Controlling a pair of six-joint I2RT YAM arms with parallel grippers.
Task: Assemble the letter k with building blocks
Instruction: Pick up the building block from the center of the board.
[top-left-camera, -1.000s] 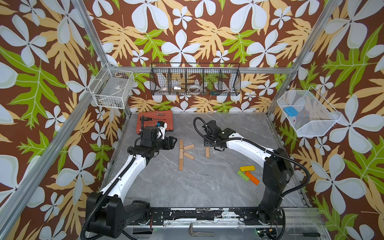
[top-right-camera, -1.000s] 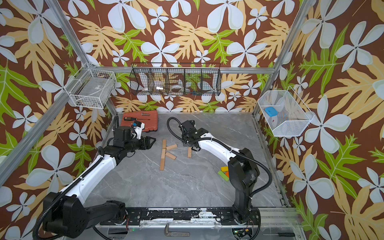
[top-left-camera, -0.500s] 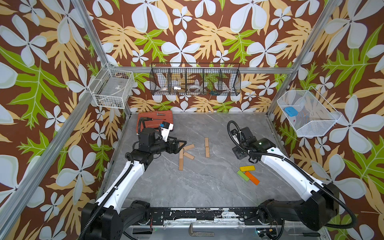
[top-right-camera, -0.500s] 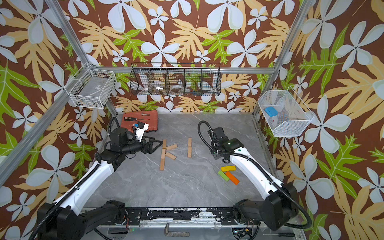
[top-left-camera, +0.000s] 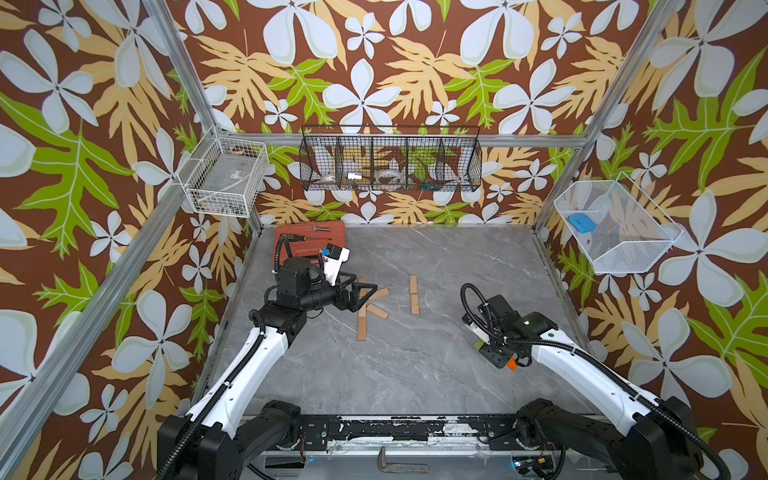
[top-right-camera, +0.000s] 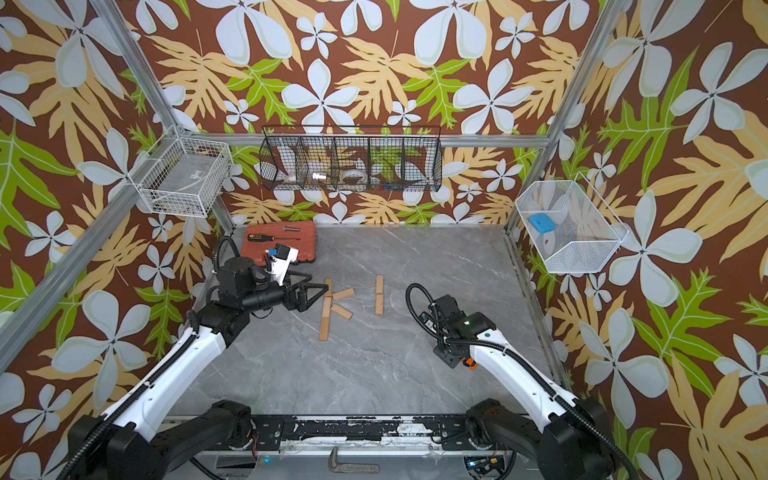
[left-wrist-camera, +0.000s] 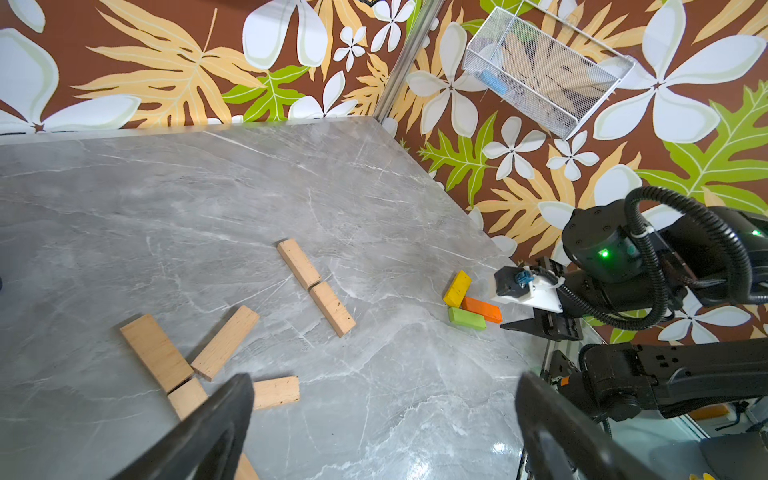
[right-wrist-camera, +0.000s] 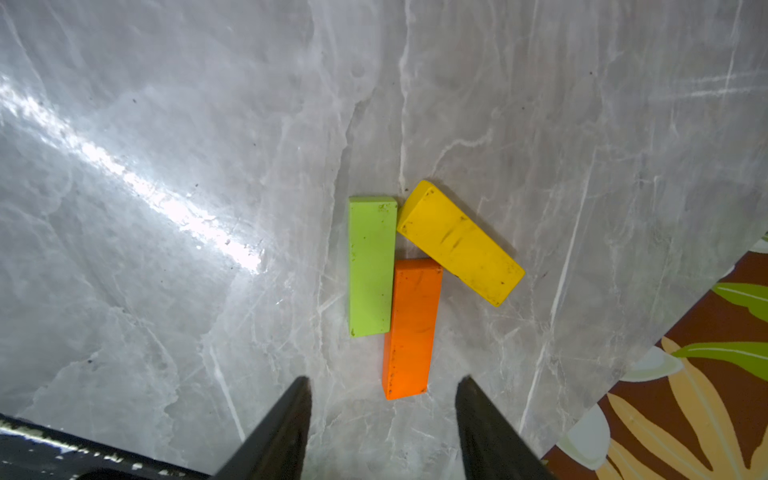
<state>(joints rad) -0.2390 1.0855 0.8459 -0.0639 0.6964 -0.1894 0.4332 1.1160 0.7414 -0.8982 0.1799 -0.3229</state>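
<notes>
Several plain wooden building blocks lie mid-table. A long stem (top-left-camera: 362, 325) has two slanted blocks (top-left-camera: 379, 296) (top-left-camera: 379, 312) on its right side, and two more blocks (top-left-camera: 414, 294) lie end to end further right. My left gripper (top-left-camera: 365, 297) (left-wrist-camera: 382, 399) hovers wide open over the stem's far end, holding nothing. Green (right-wrist-camera: 372, 266), orange (right-wrist-camera: 411, 328) and yellow (right-wrist-camera: 459, 243) blocks lie touching near the front right. My right gripper (right-wrist-camera: 382, 386) (top-left-camera: 494, 357) is open just above them, with the orange block's end ahead of its gap. In both top views it hides most of these three.
A red-orange tool case (top-left-camera: 309, 239) with a screwdriver sits at the back left, just behind my left wrist. Wire baskets (top-left-camera: 390, 164) hang on the walls. The table's right edge (right-wrist-camera: 665, 332) lies close beside the coloured blocks.
My right arm left the two end-to-end wooden blocks and swung to the front right over the coloured blocks. My left gripper opened wide and moved right toward the stem.
</notes>
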